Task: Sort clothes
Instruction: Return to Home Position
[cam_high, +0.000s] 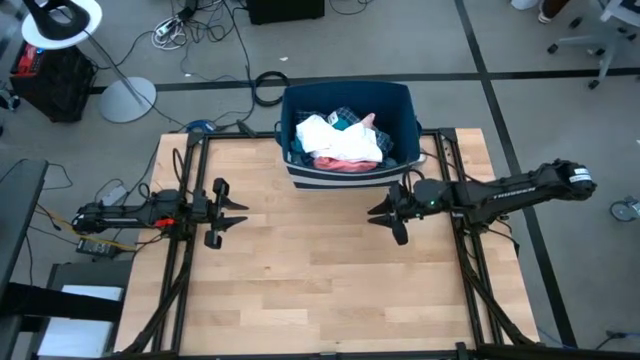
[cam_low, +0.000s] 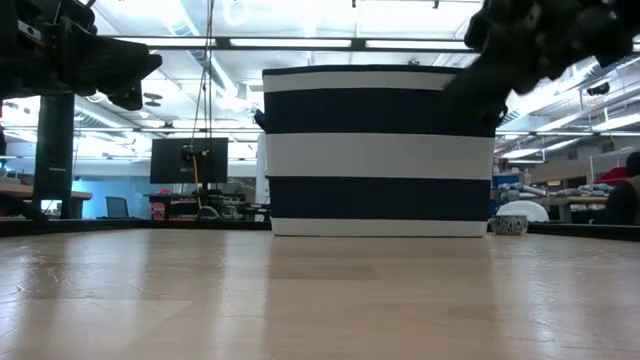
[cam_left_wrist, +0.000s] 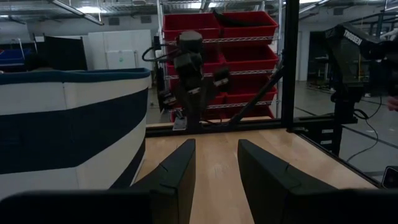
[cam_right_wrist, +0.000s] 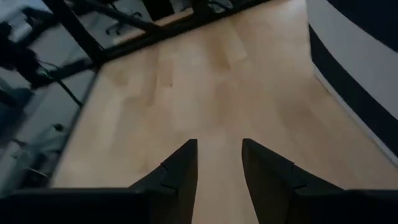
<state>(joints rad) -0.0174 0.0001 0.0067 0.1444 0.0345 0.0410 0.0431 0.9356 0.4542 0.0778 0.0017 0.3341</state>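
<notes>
The left gripper (cam_high: 243, 213) hovers over the left side of the worktop (cam_high: 320, 290), pointing across at the right gripper (cam_high: 385, 222). Its fingers are spread, and bare wood shows in the gap in its wrist view. The right gripper is spread too, with only wood between its fingers (cam_right_wrist: 180, 171).

The clothes (cam_high: 335, 145) lie heaped in a dark blue bin (cam_high: 400, 100) with a white stripe. The bin stands at the far edge of the worktop, just beside and beyond the right gripper, and well apart from the left one. A white piece (cam_high: 322, 135) lies on top of the heap. A salmon pink piece (cam_high: 345, 162) lies against the wall nearest the grippers, and a plaid patch (cam_high: 343, 117) shows behind the white.

In the left wrist view, the bin's striped wall (cam_left_wrist: 68, 130) fills the space to one side of the gripper. The right gripper (cam_left_wrist: 193, 68) hangs ahead of it, in front of a rack of red crates (cam_left_wrist: 245, 28).

In the low view, the bin wall (cam_low: 380, 150) hides all the clothes. Both arms are cut off at the upper corners as dark shapes, so the gripper fingers cannot be made out there. From above, whatever lies under the top pieces is hidden, and the darker folds at the back of the bin are hard to tell apart.
</notes>
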